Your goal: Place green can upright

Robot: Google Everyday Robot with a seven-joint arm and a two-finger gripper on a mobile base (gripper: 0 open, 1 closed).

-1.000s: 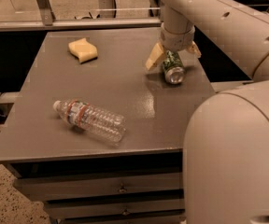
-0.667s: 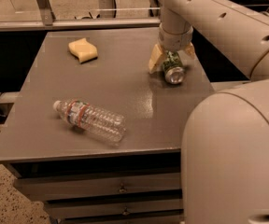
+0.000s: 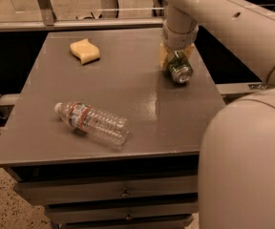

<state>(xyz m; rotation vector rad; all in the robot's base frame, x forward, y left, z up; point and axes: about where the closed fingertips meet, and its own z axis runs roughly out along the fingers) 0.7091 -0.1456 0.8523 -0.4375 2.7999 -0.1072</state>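
The hand grips the tilted green can above the table's right side.

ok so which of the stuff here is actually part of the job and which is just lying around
Part of the job:
- green can, tilted, silver end toward the camera
- gripper, closed around the can at the far right of the table

Just lying about:
- clear water bottle, on its side near the front
- yellow sponge, back left
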